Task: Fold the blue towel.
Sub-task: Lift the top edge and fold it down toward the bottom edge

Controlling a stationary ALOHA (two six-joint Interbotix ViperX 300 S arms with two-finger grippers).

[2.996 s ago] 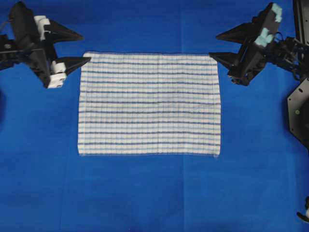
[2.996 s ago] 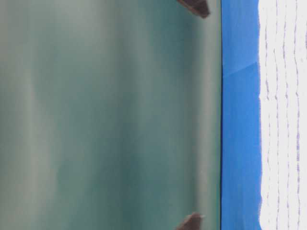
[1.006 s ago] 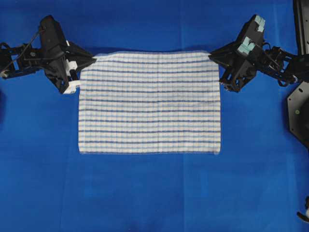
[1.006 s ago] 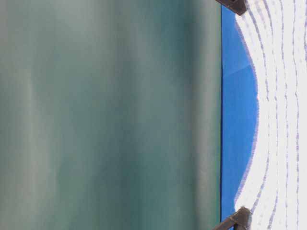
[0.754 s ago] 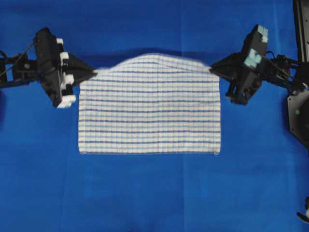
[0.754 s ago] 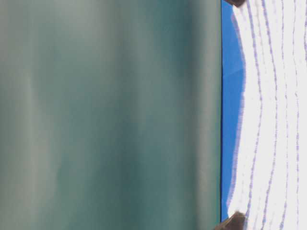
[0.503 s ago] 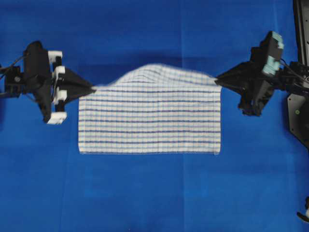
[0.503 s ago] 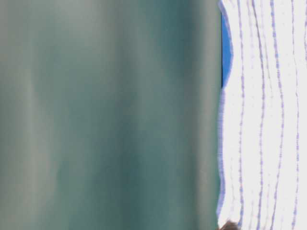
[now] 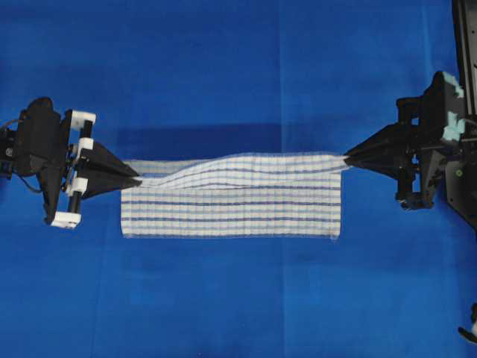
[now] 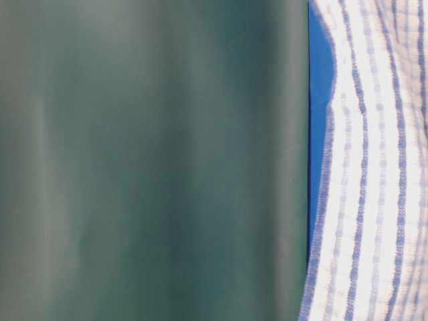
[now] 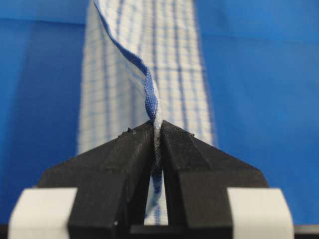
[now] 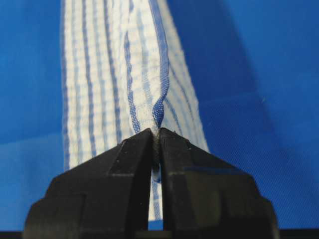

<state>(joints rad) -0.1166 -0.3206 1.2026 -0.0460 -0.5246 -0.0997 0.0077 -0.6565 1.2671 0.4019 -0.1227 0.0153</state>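
**Striped towel carried halfway over in two-handed fold**

A plain blue table covering (image 9: 238,298) fills the scene, with a blurred grey-green backdrop seen behind it from the table-level camera. Nearest the bottom of the overhead view, the near edge of the blue towel (image 9: 231,216) is left lying flat on the covering, its lower band of stripes undisturbed. Just above that, the far edge is held up off the surface and stretched between the two arms, so that a raised, slightly twisted band of cloth is seen running across the flat part. At the left, the left gripper (image 9: 136,179) is pressed together on one corner; in its wrist view a thin hem of cloth is pinched between the black fingers (image 11: 127,164). At the right, the right gripper (image 9: 348,159) is clamped on the other corner in the same way. Farther back, bare covering is exposed where the towel lay a second ago, and a soft shadow is cast there. Over that second both corners have been drawn from the far side toward the near edge, and the visible cloth has been reduced to about half its depth. The fold is judged to be roughly mid-travel: the lifted edge has yet to be laid down on the near one and released.
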